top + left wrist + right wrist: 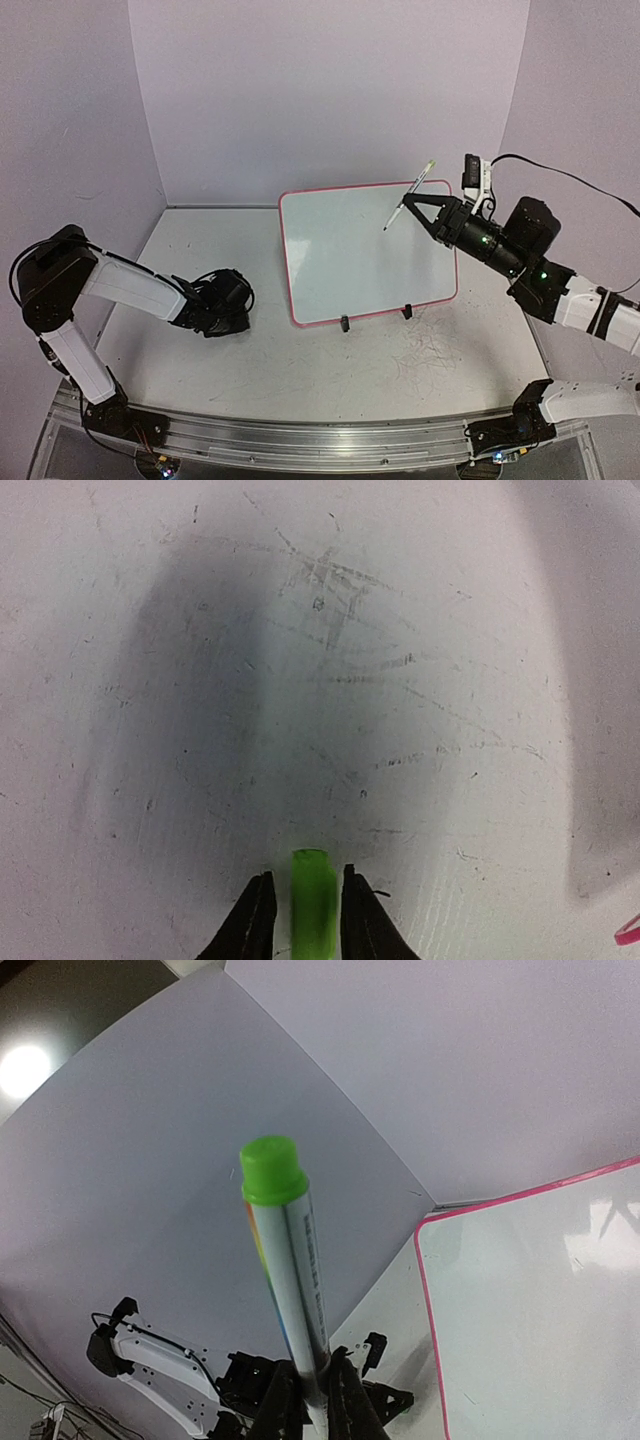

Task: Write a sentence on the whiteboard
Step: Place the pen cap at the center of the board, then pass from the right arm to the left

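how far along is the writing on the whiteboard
Done: the marker looks uncapped; a green cap sits between the left tool's fingers, down at the table. In hand: the right tool grips the marker, tip near the whiteboard's upper right. Left: the whole sentence; the board shows no writing yet.

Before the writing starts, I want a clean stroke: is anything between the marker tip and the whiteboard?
Nothing visible does. The right gripper holds the marker tip-down over the far right part of the whiteboard, and the surface under it is bare.
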Robot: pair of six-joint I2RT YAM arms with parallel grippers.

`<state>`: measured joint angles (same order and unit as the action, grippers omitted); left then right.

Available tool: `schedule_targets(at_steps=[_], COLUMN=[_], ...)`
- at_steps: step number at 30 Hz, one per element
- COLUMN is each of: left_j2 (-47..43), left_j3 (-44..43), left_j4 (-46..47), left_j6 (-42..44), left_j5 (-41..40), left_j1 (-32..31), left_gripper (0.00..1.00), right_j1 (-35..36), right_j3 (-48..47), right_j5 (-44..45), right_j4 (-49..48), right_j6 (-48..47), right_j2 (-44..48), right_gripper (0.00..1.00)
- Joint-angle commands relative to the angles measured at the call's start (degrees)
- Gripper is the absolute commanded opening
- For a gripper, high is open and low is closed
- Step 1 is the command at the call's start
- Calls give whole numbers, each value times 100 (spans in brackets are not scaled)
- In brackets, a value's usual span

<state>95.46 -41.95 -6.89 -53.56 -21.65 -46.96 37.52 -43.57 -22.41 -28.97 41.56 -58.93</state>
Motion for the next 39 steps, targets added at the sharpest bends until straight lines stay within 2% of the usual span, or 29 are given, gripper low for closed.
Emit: schedule_targets(at_steps=[1, 7, 11, 17, 21, 25, 27, 30, 34, 37, 39], left_j2=[-61, -438, -988, -2177, -3038, -3670, -3651, -3144, -2354, -1918, -1767], left_j3=[-4, 32, 39, -19, -126, -64, -138, -633, -1365, -1723, -1878], left_j4=[-38, -85, -239, -367, -265, 790, 1453, 1661, 1974, 2248, 2299], left_j6=[40, 175, 192, 355, 387, 763, 931, 1027, 1576, 1664, 1659], left_j5=[-62, -100, -168, 1, 152, 952, 1699, 2467, 2724, 3151, 3162], left_j1=[25, 25, 28, 26, 20, 19, 8, -187, -994, -1126, -1127], left_gripper=[27, 29, 35, 57, 68, 76, 79, 77, 77, 77, 77], right_j1=[-23, -18, -25, -22, -14, 27, 81, 224, 425, 574, 655], right_j3=[-104, -83, 26, 27, 82, 120, 105, 60, -16, -59, -58], right_j5=[-61, -131, -134, -304, -398, -569, -633, -676, -686, -716, -759], right_j4=[-139, -141, -150, -163, -252, -585, -700, -783, -937, -1077, -1186], right_j6=[-29, -38, -18, 32, 93, 281, 346, 385, 473, 591, 664], right_j2=[-143, -192, -229, -386, -529, -819, -973, -1174, -1404, -1549, -1616], right_gripper=[0, 0, 0, 0, 0, 0, 0, 0, 0, 0, 0])
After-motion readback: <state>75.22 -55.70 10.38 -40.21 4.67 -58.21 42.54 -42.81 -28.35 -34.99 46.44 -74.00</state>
